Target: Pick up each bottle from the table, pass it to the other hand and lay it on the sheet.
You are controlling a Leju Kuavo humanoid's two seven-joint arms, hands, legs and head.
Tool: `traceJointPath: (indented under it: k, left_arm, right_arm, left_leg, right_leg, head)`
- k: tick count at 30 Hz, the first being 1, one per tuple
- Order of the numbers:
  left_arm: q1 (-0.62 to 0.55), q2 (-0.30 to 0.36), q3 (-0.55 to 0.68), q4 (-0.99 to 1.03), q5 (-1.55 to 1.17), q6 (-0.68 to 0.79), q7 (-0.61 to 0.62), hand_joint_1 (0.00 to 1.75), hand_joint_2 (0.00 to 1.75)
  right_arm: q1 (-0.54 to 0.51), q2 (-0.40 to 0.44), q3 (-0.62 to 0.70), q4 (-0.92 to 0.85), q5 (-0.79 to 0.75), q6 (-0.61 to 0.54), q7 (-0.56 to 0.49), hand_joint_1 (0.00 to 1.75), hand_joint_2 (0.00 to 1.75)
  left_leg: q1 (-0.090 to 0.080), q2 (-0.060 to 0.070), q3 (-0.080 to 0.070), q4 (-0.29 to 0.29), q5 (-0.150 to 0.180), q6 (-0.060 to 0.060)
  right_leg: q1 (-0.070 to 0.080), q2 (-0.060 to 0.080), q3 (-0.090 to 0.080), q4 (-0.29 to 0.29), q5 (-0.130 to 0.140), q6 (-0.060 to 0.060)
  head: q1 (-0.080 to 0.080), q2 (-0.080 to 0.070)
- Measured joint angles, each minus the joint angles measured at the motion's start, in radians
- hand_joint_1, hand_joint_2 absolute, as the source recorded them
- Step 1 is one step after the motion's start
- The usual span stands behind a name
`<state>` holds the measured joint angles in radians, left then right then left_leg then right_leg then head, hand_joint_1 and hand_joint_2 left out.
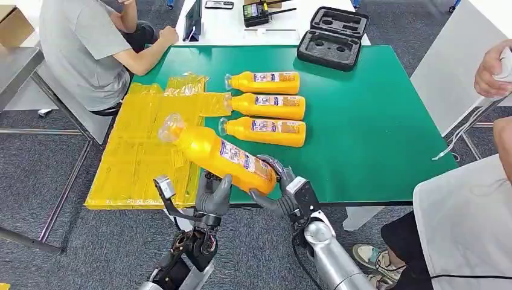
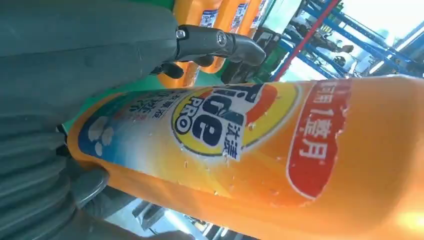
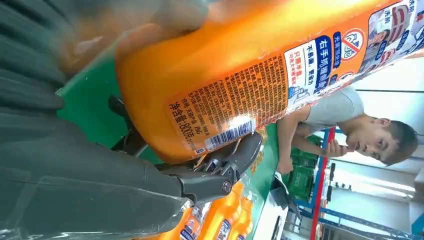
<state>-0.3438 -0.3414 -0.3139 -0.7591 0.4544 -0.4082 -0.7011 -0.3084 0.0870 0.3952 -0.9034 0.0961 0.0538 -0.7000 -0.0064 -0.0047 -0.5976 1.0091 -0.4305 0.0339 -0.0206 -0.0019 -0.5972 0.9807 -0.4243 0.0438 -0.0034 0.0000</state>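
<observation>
An orange bottle (image 1: 214, 151) with a clear cap hangs tilted over the front edge of the green table (image 1: 374, 139), cap toward the yellow sheet (image 1: 142, 157). My right hand (image 1: 279, 192) grips its base end. From below, my left hand (image 1: 212, 196) holds its middle. The left wrist view has the bottle's label (image 2: 215, 125) close up with my left hand (image 2: 75, 65) around it. In the right wrist view my right hand (image 3: 80, 175) cups the bottle's base (image 3: 225, 85). Three more orange bottles (image 1: 265, 107) lie side by side on the table.
A black foam case (image 1: 334, 37) sits at the table's far edge. A person in a grey shirt (image 1: 84, 48) sits at the far left beside the sheet. Another person (image 1: 471, 211) stands at the right. A white table (image 1: 226, 27) stands behind.
</observation>
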Motion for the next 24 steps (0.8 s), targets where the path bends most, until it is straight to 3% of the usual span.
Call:
traceJointPath:
  k: [16, 24]
  left_arm:
    - [0.001, 0.000, 0.008, 0.006, 0.019, -0.018, 0.000, 0.00, 1.75]
    - [0.002, 0.000, 0.009, 0.010, 0.010, -0.031, 0.000, 0.00, 1.75]
  right_arm:
    - [-0.006, 0.009, 0.001, 0.016, -0.004, 0.002, 0.000, 1.57, 1.75]
    - [-0.006, 0.007, 0.000, 0.016, -0.007, 0.002, 0.000, 1.62, 1.75]
  left_leg:
    - [0.000, 0.000, 0.000, 0.000, 0.000, 0.000]
    - [0.000, 0.000, 0.000, 0.000, 0.000, 0.000]
  right_leg:
    - [0.000, 0.000, 0.000, 0.000, 0.000, 0.000]
    - [0.000, 0.000, 0.000, 0.000, 0.000, 0.000]
  head:
    - [0.000, 0.000]
    - [0.000, 0.000]
